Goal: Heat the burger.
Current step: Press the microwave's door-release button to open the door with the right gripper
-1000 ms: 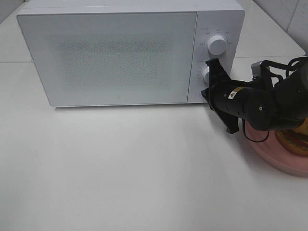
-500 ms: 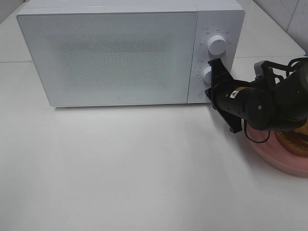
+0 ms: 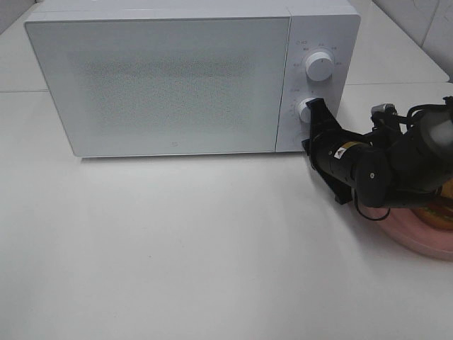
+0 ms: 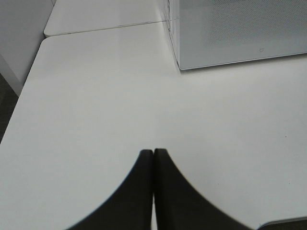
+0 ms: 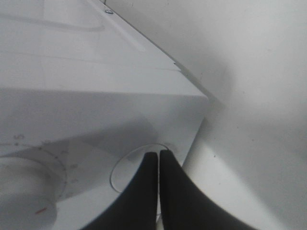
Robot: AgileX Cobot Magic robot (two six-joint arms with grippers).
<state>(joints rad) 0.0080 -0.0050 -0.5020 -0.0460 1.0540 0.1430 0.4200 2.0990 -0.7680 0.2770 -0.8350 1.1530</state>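
Presently my right gripper (image 5: 158, 154), closed empty, meets the microwave button (image 5: 128, 168); burger (image 3: 440, 212) looks soft, stacked: grip its sides gently.

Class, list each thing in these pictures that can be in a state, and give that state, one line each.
Microwave door: closed.
Right gripper: shut, tips at the microwave's round button.
Left gripper: shut, holding nothing, above the table.
Burger: on the pink plate, outside the microwave, mostly hidden.
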